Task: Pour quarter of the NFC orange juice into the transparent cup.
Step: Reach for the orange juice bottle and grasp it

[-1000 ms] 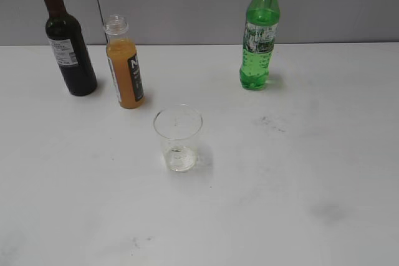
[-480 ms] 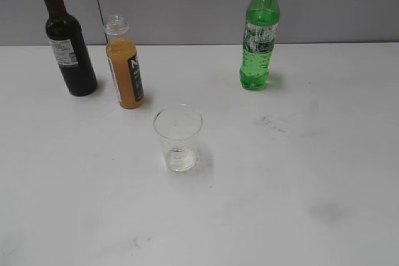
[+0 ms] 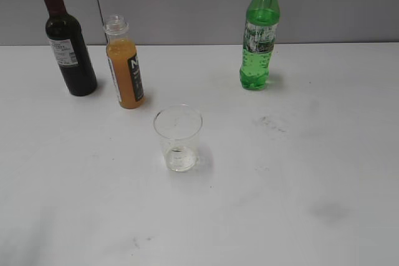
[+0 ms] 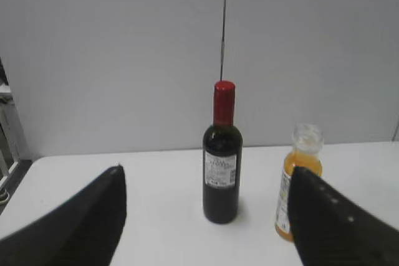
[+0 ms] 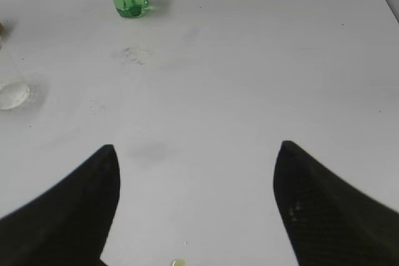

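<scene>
Both end effectors spread; three bottles [image 3: 125, 63], one cup [image 3: 179, 137]

The table [image 3: 299, 154] is matt white, smooth but scuffed with grey smudges. The cup [image 3: 178, 137] is clear, glossy plastic. The juice bottle [image 3: 124, 66] is clear plastic with a black label. The wine bottle [image 3: 67, 42] looks like dark glossy glass with a paper label. The soda bottle [image 3: 259, 35] is shiny green plastic.
</scene>
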